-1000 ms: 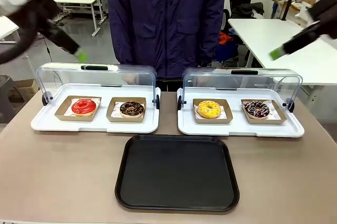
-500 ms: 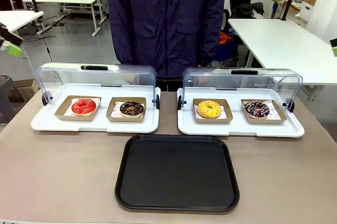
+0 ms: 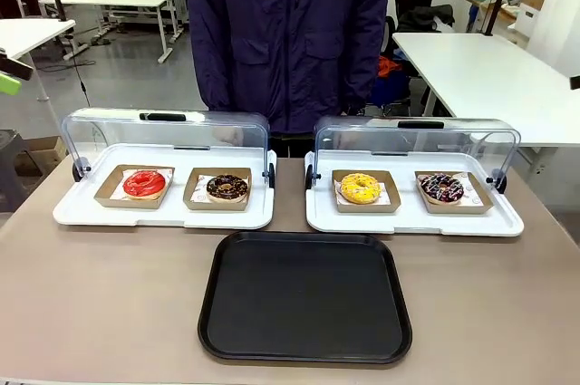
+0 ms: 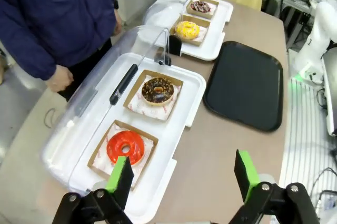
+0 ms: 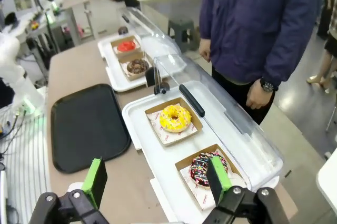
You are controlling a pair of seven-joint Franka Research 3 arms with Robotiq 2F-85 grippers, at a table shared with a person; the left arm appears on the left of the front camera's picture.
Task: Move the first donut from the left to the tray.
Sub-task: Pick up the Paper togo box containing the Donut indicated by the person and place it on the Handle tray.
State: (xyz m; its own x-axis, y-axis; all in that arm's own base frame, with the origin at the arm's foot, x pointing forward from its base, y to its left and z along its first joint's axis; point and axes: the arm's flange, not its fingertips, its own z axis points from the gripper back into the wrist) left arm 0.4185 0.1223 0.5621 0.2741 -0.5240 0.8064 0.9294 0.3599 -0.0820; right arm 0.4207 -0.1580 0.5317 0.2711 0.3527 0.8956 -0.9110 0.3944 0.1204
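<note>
Looking across the bench (image 3: 109, 294) in the front view, the red donut (image 3: 144, 183) sits in its brown holder at the left end of the left white tray (image 3: 63, 213). A chocolate donut (image 3: 227, 187) lies beside it under the raised clear lid (image 3: 163, 131). The black tray (image 3: 305, 299) lies bare on the near side, between the two white trays. A person (image 3: 288, 32) in a dark blue jacket stands at the far edge.

In the left wrist view, the left gripper (image 4: 183, 168) hangs above the bench with its green-padded fingers spread wide and nothing between them. The red donut (image 4: 125, 147) lies just ahead of the finger on the picture's left, that pad's tip overlapping the holder's near corner. The chocolate donut (image 4: 157, 90) is farther ahead in the same white tray. The black tray (image 4: 245, 84) lies well ahead, on the other finger's side. The person's hand (image 4: 59, 79) hangs beyond the open lid.

In the right wrist view, the right gripper (image 5: 157, 170) is likewise fully spread and empty. A sprinkled dark donut (image 5: 202, 168) lies right by the finger on the picture's right, and a yellow donut (image 5: 175, 117) just ahead between the fingers. The black tray (image 5: 87, 126) lies ahead of the other finger, and the red donut (image 5: 126, 46) is far ahead in the distant white tray.
</note>
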